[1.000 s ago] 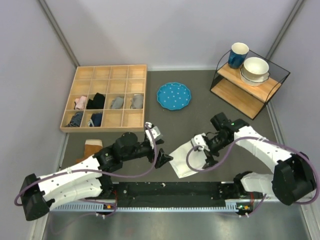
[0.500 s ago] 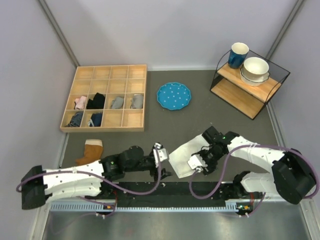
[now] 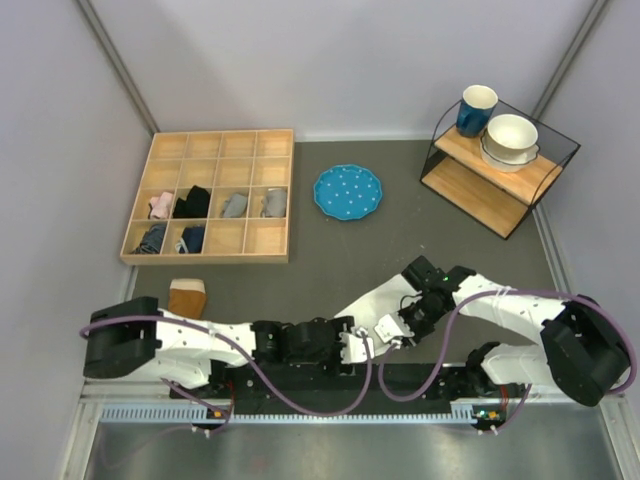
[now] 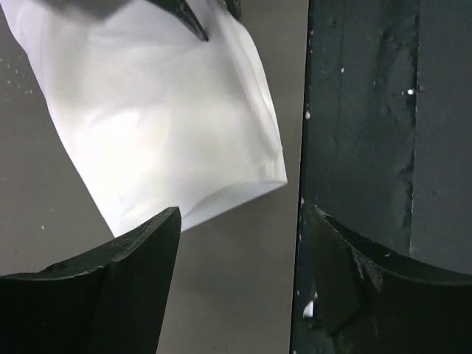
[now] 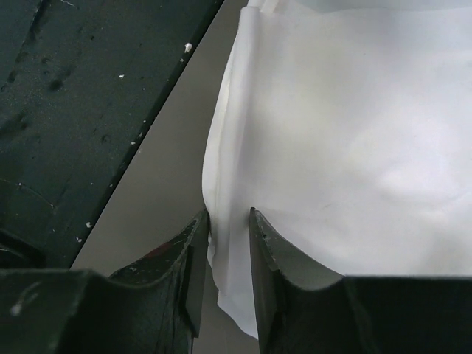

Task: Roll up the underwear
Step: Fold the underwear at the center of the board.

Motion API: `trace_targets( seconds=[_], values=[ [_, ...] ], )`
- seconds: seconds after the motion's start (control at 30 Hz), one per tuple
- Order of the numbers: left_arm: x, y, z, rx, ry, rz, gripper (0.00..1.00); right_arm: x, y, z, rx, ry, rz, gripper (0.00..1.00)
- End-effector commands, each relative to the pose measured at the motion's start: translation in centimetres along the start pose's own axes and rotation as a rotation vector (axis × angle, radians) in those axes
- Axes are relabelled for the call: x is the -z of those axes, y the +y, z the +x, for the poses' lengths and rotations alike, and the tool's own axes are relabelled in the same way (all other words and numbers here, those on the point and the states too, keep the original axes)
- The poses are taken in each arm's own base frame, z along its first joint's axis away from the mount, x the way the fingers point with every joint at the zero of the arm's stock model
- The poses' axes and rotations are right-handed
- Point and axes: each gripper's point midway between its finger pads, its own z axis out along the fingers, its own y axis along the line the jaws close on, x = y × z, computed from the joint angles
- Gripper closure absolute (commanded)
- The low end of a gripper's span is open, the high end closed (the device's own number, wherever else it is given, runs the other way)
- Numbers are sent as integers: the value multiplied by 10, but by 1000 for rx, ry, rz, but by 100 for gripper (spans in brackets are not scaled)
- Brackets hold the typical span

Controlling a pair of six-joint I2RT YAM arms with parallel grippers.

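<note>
Our right gripper [image 5: 228, 221] has its fingers drawn nearly together on a fold at the edge of the underwear [image 5: 354, 133], closing on the cloth in the lower middle of the wrist view. Our left gripper [image 4: 243, 221] stands open, fingers wide apart at the bottom of its view, with the cloth's corner just ahead of the gap. We see the underwear as plain white, smooth cloth lying flat, with a doubled edge along one side. In the top view it lies low in the middle of the frame, on the grey table [image 3: 330, 260] just above the black strip [image 3: 300, 378], between both grippers. Its long axis runs from lower left to upper right
</note>
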Motion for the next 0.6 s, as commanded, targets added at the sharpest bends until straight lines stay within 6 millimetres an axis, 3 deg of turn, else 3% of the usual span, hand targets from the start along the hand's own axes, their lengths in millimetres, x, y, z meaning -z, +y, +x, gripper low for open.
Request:
trace_targets(
  seconds=[0.0,0.13,0.3,0.47,0.57],
  values=[
    [-17,8,-50,-15,-137,-29,28,-6,-4,5,42,25,7,73],
    [-29,3,-53,-20,-135,1,32,-5,-6,2,24,14,13,81],
    [-34,-1,-52,-11,-137,19,33,-2,-11,-3,-8,1,28,83],
    [-29,0,-44,6,-129,6,33,3,-16,-12,-56,-28,37,91],
    [-17,13,-38,37,-125,-74,32,6,-21,-19,-83,-44,43,94]
  ],
)
